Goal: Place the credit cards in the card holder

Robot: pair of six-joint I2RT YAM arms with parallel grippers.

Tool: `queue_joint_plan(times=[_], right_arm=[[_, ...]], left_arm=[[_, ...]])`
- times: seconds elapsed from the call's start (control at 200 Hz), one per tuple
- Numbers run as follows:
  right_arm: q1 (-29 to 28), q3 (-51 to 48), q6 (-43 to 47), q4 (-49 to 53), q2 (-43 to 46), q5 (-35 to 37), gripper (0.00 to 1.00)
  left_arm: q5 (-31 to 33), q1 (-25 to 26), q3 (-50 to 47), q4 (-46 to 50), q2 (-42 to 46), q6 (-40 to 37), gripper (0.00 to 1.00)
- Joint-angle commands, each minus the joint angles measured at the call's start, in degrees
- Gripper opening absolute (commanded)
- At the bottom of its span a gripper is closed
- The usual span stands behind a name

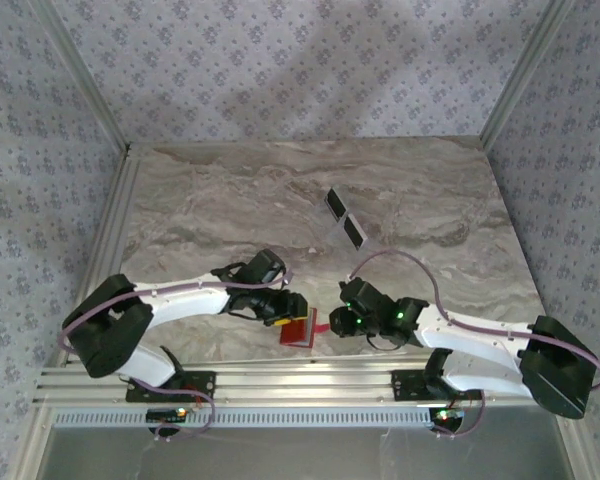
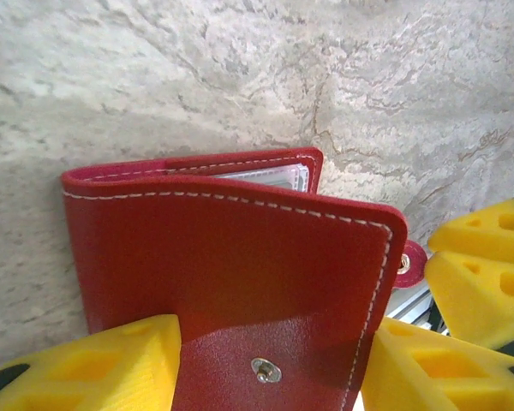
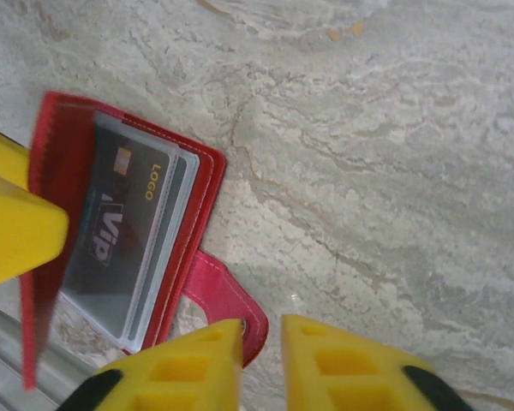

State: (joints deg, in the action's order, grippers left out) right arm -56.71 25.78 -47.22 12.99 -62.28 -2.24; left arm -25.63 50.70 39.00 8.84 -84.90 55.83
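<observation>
Left gripper (image 2: 274,351) clamps the wallet (image 2: 240,257) across its width, near the front edge of the table (image 1: 430,200), cover raised, pockets facing the right gripper (image 3: 261,330); a VIP card (image 3: 120,231) sits in a clear sleeve inside. Right gripper hovers just beside the strap (image 3: 218,291), jaws nearly together, the narrow gap empty. Two dark cards (image 1: 353,231) lie flat farther out, nearly end to end, well apart from the wallet; long axes share one diagonal, far-left to near-right; you find them beyond the right gripper, the nearer arm; reach outward with it, jaws set across that diagonal.
</observation>
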Motion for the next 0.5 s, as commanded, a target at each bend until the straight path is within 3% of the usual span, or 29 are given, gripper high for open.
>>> queue_joint_plan(times=[0.0, 0.265, 0.405, 0.495], right_arm=[[0.3, -0.6, -1.2, -1.3, 0.5, -2.0, 0.18], [0.6, -1.3, -3.2, -2.3, -0.6, -3.4, 0.31], [0.7, -1.5, -3.0, -3.4, -2.2, -4.6, 0.3], [0.6, -1.2, -2.9, -3.4, -2.5, -4.8, 0.22]], left_arm=[[1.1, 0.9, 0.3, 0.9, -2.3, 1.1, 0.54], [0.2, 1.3, 0.7, 0.5, -5.0, 1.5, 0.54], [-0.1, 1.2, 0.9, 0.4, -5.9, 1.5, 0.54], [-0.3, 1.3, 0.8, 0.2, -6.3, 1.5, 0.54]])
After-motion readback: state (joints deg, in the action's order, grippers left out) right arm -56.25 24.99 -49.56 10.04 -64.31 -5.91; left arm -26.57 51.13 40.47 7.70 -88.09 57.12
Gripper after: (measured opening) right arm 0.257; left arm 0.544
